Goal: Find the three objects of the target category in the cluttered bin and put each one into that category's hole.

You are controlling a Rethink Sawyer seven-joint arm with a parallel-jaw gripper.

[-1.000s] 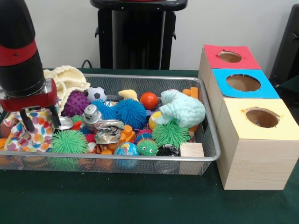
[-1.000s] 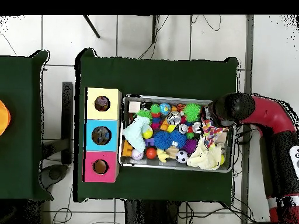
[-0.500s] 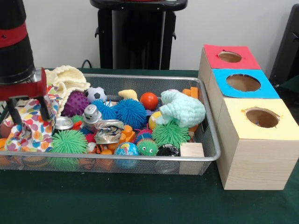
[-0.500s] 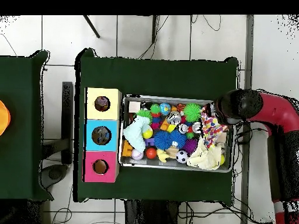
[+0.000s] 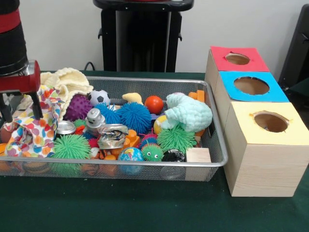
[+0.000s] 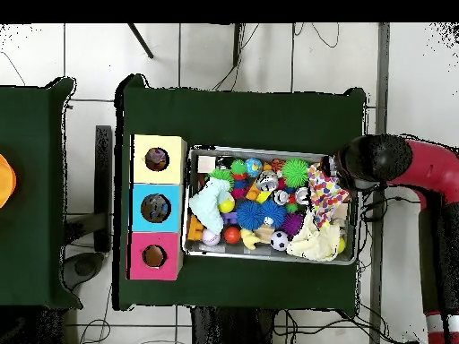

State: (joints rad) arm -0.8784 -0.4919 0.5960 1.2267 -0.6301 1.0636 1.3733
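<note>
Far left, front view: gripper (image 5: pixel 20 108) over the bin's end, fingers spread, nothing lifted clear; spotted cloth (image 5: pixel 30 126) bunched directly beneath the fingers, contact not discernible. Beside it, cream knitted cloth (image 5: pixel 65 82) against the far rim. Centre: wire bin (image 5: pixel 215 145) crowded with spiky balls, a crushed can (image 5: pixel 112 135), a small soccer ball (image 5: pixel 99 97) and a pale green knitted piece (image 5: pixel 189 112). Right: three boxes, topped red (image 5: pixel 238 58), blue (image 5: pixel 251 86) and yellow (image 5: pixel 270 122), each with a hole. Target category not identifiable; nothing visibly delivered; apparently most sorting left.
</note>
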